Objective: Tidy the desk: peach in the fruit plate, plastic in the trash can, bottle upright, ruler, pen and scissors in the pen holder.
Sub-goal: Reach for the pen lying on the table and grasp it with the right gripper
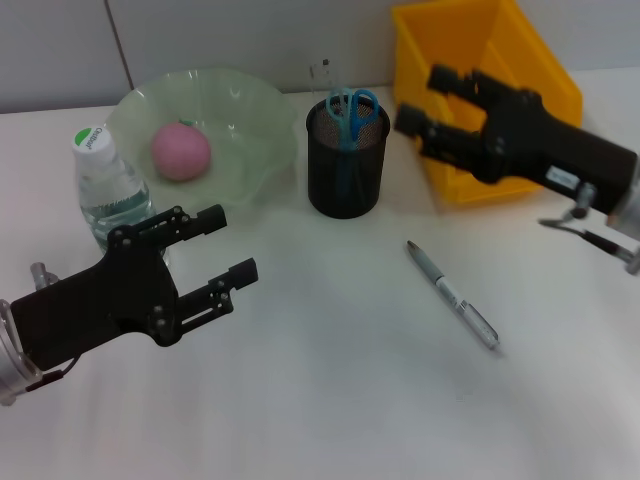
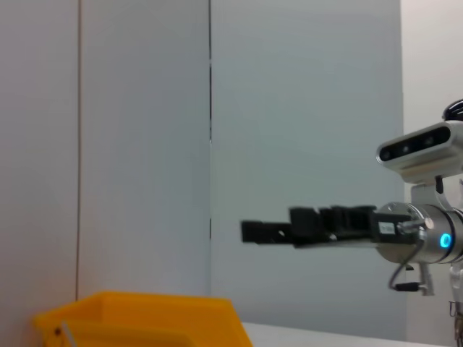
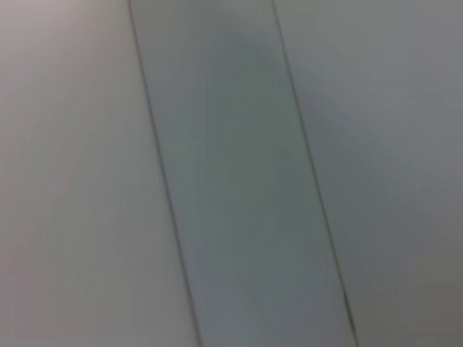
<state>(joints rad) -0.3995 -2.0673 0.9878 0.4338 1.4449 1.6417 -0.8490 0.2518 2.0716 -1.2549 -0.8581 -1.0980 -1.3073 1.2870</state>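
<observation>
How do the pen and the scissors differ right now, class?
The pen lies flat on the table; the scissors stand upright in the pen holder. The pen is silver-grey; the scissors have blue handles. The pen shows whole; the scissors show only handles. Neither is touched by a tool.

White table point(image 1: 330, 400), pale green fruit plate point(image 1: 255, 110) at the back left, capped water bottle point(image 1: 108, 190) upright just beside it, black mesh pen holder point(image 1: 346, 170) mid-back, yellow trash bin point(image 1: 480, 60) back right — silver pen point(image 1: 452, 295) lying flat, angled, well apart from the holder.
</observation>
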